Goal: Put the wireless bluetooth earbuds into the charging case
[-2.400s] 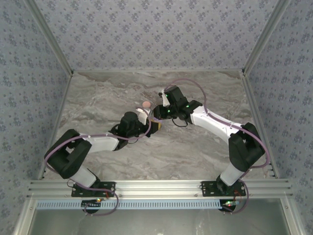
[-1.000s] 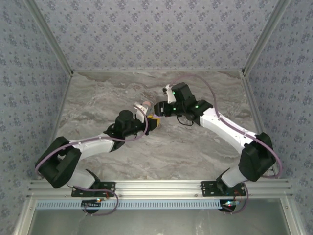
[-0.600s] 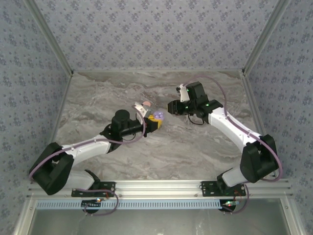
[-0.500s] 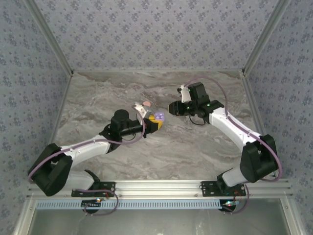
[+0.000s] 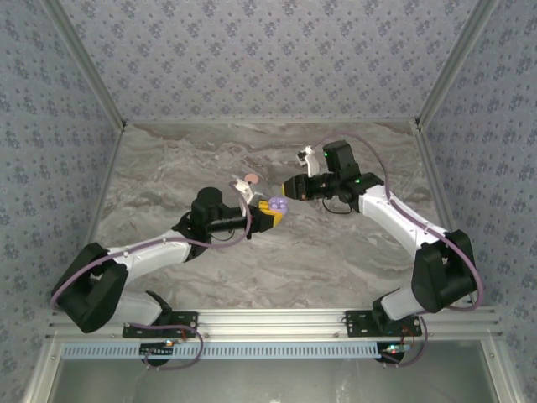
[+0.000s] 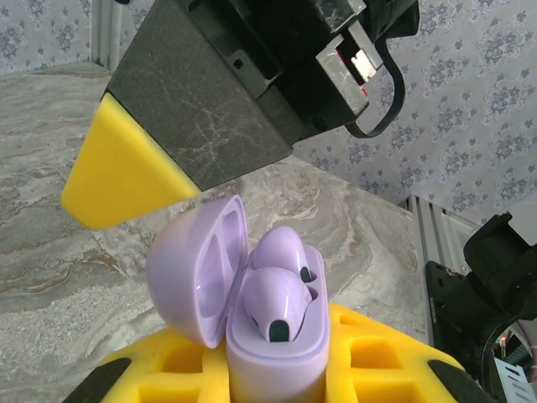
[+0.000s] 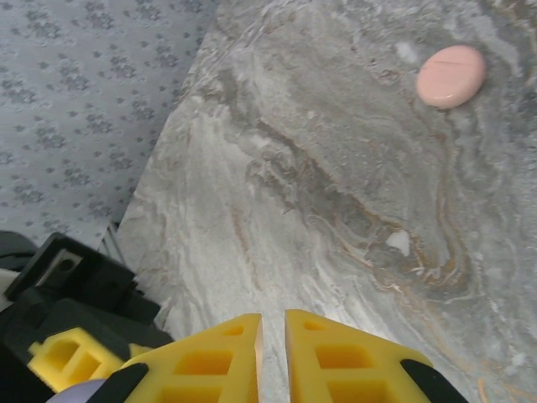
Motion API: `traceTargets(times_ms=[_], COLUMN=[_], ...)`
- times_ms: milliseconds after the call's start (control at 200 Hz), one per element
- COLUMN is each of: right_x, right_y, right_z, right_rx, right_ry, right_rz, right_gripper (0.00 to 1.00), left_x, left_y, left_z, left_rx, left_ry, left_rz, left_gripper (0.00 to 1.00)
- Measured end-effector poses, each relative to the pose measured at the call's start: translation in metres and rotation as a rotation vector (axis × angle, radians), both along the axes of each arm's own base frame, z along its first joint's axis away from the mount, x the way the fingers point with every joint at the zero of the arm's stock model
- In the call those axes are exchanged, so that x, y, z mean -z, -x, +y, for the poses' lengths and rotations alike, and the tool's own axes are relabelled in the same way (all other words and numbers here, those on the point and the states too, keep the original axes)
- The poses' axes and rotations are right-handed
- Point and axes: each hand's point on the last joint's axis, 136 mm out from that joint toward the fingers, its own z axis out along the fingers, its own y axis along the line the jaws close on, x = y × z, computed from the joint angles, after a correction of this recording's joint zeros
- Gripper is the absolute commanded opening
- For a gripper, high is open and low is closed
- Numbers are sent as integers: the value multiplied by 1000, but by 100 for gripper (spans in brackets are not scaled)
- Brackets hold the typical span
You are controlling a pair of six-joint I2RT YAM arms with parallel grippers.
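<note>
Over marble tabletop (image 5: 210, 159), left claw (image 5: 273, 213) clamped on purple case (image 6: 252, 319), right claw (image 7: 272, 336) pinched together beside it: press lid (image 6: 191, 269) down squarely.

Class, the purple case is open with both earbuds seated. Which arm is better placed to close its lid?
Right. The left gripper is shut on the purple case, holding it up. The right gripper, shut and empty, hangs close beside the open lid and could probably nudge it closed.
</note>
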Motion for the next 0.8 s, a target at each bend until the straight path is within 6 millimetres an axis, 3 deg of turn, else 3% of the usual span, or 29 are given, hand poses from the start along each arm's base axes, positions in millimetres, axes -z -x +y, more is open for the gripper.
traceTargets(times_ms=[375, 805], right_x=[-4, -4], right_y=[10, 23], right_z=[6, 9], right_rx=[-75, -140], right_ry=[-37, -35], right_rz=[1, 5], right_gripper=[18, 18], left_x=[2, 22], left_y=[0, -17], left_z=[-1, 1], left_rx=[5, -81], left_ry=[-1, -47], left_rz=[2, 47], left_gripper=[6, 7])
